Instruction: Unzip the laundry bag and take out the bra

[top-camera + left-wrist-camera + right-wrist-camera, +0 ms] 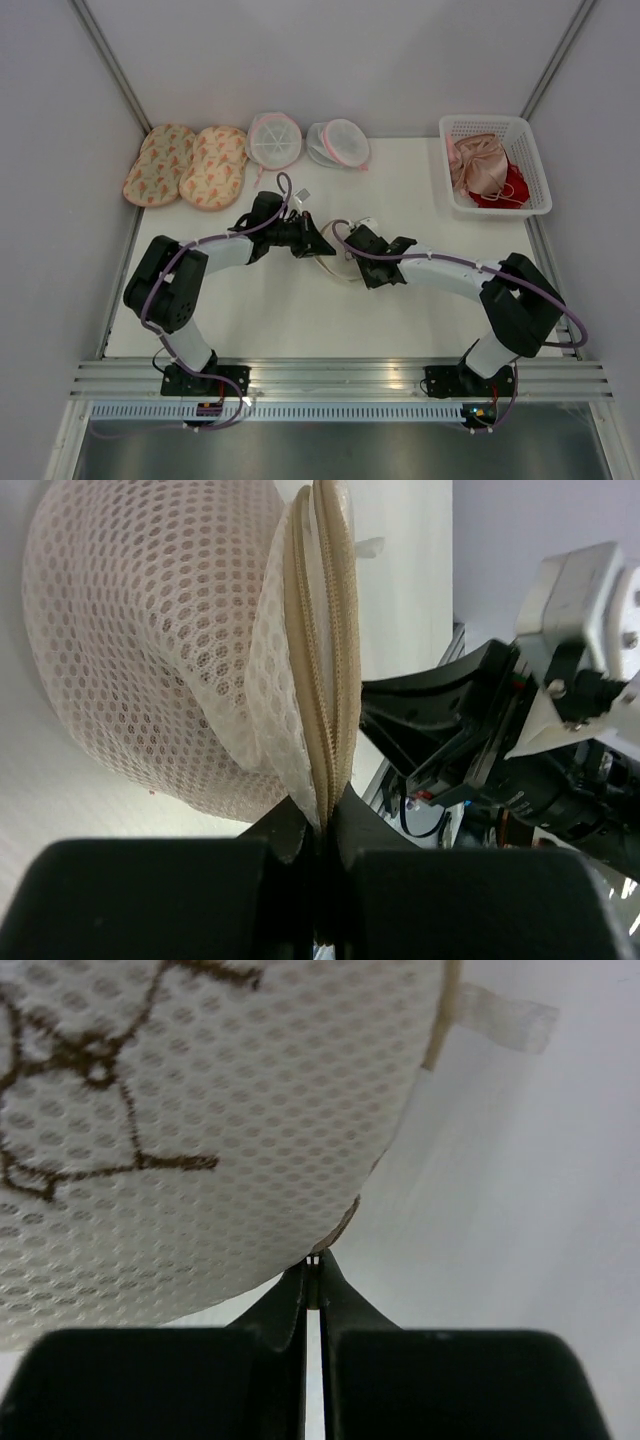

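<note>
From above, the laundry bag [330, 268] lies near the middle of the table [300, 320], caught between the left gripper [326, 246] and the right gripper [349, 256], while pink and red items sit in the basket [495, 122] at the far right corner. The left wrist view shows that gripper's fingers [285, 830] clamped on the bag's tan zip edging [322, 680], which stands upright. In the right wrist view the fingers [290, 1305] are pressed together, nipping a tiny pale piece at the bag's tan rim, with a brown stitched mark [90, 1070] on the mesh.
</note>
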Controlling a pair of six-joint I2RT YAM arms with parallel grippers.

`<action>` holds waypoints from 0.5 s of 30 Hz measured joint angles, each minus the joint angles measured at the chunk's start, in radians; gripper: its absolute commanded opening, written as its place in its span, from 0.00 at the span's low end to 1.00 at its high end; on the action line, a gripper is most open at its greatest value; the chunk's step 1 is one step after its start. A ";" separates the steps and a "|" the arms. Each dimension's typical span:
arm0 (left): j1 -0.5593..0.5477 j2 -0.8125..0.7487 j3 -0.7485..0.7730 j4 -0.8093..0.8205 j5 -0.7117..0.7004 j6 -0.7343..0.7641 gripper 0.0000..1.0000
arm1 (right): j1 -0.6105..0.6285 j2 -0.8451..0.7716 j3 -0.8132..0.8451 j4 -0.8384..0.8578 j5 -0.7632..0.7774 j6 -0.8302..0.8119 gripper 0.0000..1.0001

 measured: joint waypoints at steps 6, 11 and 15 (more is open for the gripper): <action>0.002 0.038 0.104 -0.091 0.013 0.111 1.00 | -0.024 -0.010 0.032 -0.035 0.170 0.037 0.01; 0.003 0.015 0.117 -0.195 -0.234 0.142 1.00 | -0.032 -0.051 0.032 -0.062 0.229 0.047 0.01; 0.008 -0.155 0.009 -0.254 -0.469 0.109 1.00 | -0.032 -0.063 0.031 -0.063 0.228 0.051 0.00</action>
